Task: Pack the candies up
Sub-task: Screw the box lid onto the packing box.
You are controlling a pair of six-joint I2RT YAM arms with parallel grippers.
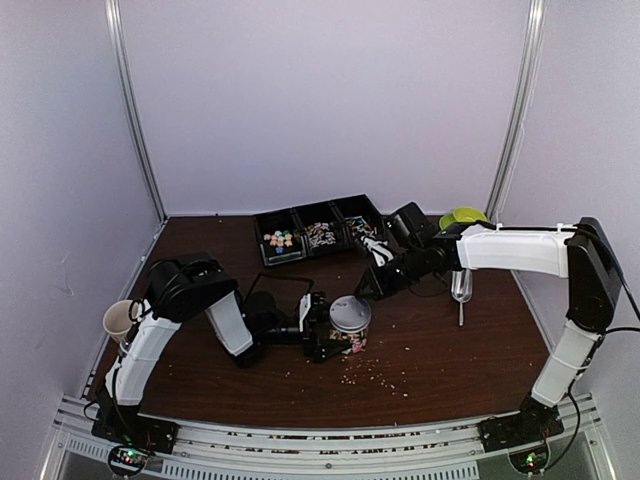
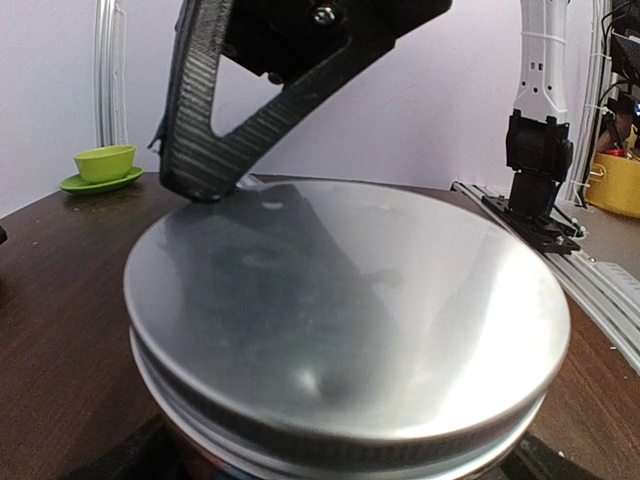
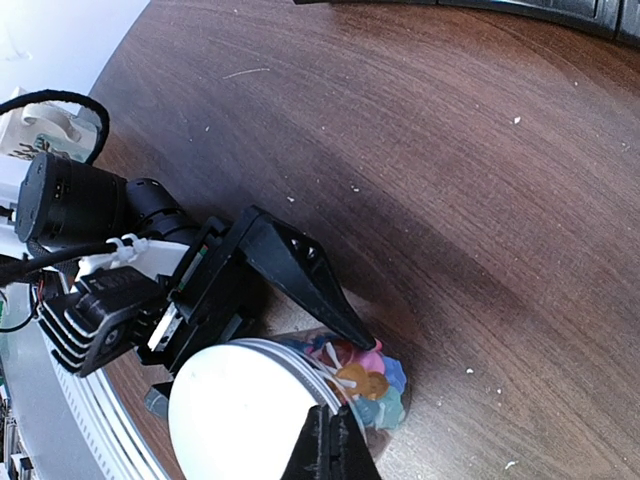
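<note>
A clear jar with a silver lid stands at the table's middle. It holds pastel candies and white sticks. My left gripper is open around the jar from the left, and one of its fingers lies along the glass. My right gripper looks shut, and its tip rests at the lid's far edge; it also shows in the left wrist view and in the top view. More candies lie in a black tray at the back.
A green cup on a saucer stands at the back right and also shows in the left wrist view. A metal scoop lies right of the jar. A paper cup sits at the left edge. Pale crumbs lie in front of the jar.
</note>
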